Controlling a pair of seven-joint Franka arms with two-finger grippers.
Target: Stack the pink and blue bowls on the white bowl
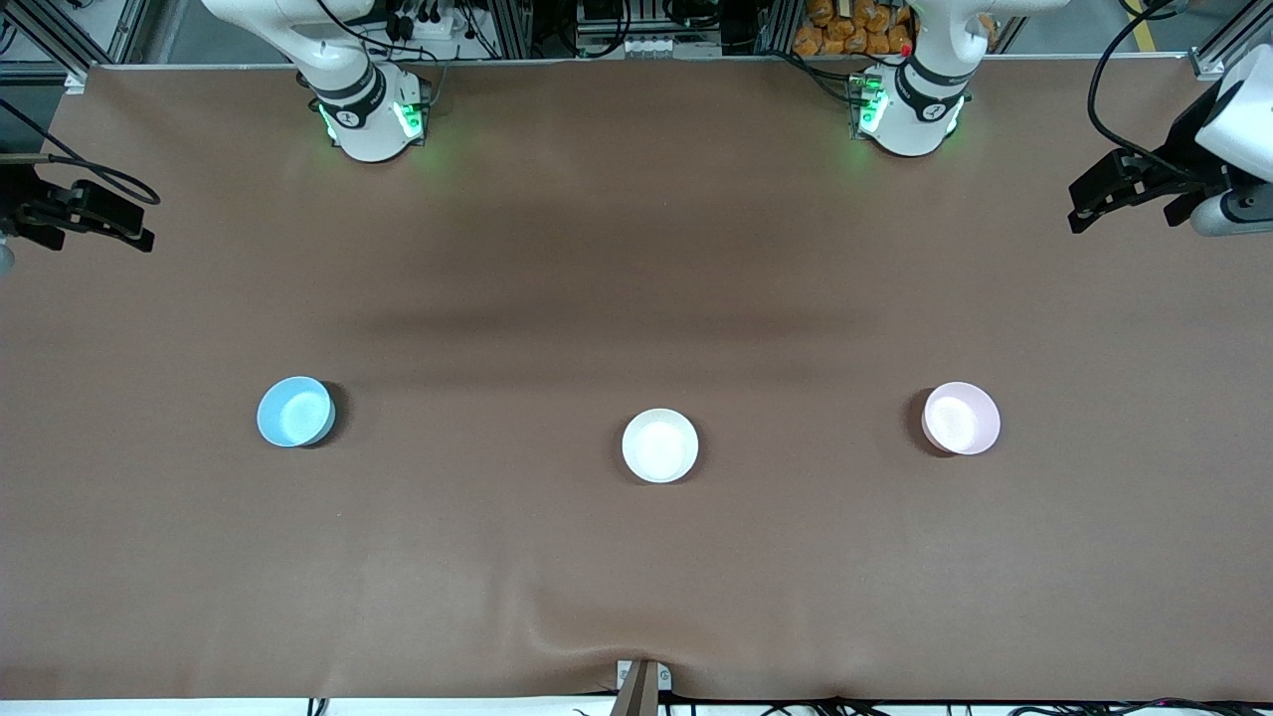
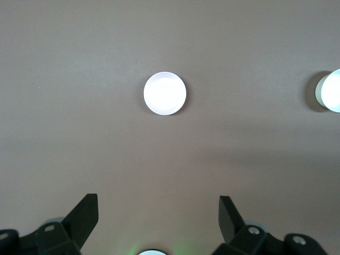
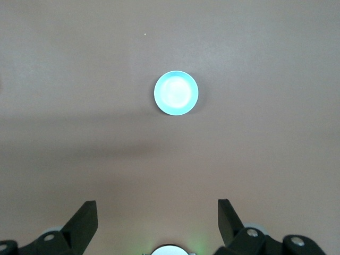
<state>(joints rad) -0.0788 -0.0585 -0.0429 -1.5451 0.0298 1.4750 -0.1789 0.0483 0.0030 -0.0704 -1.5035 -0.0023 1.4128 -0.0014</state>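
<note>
The white bowl (image 1: pixel 659 446) sits on the brown table cover, midway between the two arms. The light blue bowl (image 1: pixel 294 411) sits toward the right arm's end and also shows in the right wrist view (image 3: pixel 176 93). The pale pink bowl (image 1: pixel 961 419) sits toward the left arm's end and looks washed out in the left wrist view (image 2: pixel 164 93), where the white bowl (image 2: pixel 331 91) is at the edge. My left gripper (image 1: pixel 1082 204) (image 2: pixel 157 204) is open and empty, high over its end of the table. My right gripper (image 1: pixel 134 224) (image 3: pixel 155 204) is open and empty, high over its end.
The brown table cover (image 1: pixel 636 249) has a wrinkle near the front edge by a small clamp (image 1: pixel 641 681). The arm bases (image 1: pixel 373 114) (image 1: pixel 910 109) stand along the back edge.
</note>
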